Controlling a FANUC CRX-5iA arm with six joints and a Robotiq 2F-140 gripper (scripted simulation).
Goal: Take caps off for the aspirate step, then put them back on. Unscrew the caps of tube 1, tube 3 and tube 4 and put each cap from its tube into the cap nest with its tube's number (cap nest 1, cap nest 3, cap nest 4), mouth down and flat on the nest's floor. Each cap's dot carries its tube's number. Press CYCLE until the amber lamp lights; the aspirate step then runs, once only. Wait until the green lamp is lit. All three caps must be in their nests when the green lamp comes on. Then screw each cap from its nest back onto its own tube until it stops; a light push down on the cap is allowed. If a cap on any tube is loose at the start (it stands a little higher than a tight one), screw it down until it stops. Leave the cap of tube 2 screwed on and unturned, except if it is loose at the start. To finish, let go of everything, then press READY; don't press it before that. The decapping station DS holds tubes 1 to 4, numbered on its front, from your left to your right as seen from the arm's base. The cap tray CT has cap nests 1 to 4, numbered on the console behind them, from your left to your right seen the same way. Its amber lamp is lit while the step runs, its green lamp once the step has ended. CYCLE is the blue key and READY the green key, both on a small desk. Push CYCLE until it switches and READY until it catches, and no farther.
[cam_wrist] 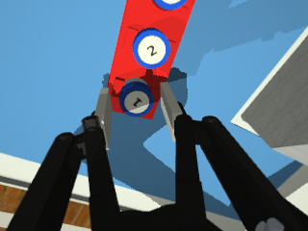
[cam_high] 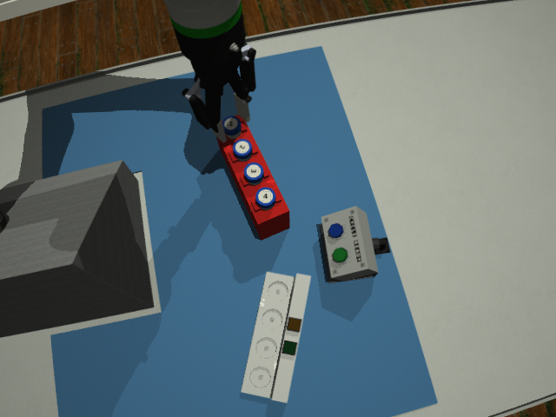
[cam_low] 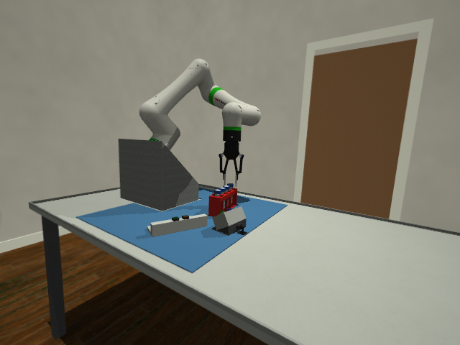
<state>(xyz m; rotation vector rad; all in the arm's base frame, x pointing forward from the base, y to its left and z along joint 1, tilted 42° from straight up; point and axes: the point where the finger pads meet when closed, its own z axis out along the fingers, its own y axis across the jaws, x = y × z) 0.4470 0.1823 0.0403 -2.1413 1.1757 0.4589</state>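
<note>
Gripper: the black two-finger gripper (cam_wrist: pixel 137 112) hangs over the red block station (cam_high: pixel 262 215), fingers part-open, a gap showing either side of the cap, gripping nothing.
Cap 1: the blue-rimmed round cap with the white dot numbered 1 (cam_wrist: pixel 136 98) sits on its tube between the grey pads (cam_wrist: pixel 104 115).
Cap tray: the white four-nest tray (cam_high: pixel 255 386) lies on the blue mat (cam_high: pixel 179 350), well apart, nearer the bench (cam_high: pixel 471 179) edge.
Keys: the grey desk (cam_high: pixel 366 264) carries blue and green keys.

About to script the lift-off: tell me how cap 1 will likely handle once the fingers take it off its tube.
Cap 1 looks small, rigid and round, so probably light and stiff. Its round blue rim suggests it could roll if dropped on edge. The gripper stands open astride it with gaps either side; flat pads on a curved rim give little contact, so it may slip or twist.
</note>
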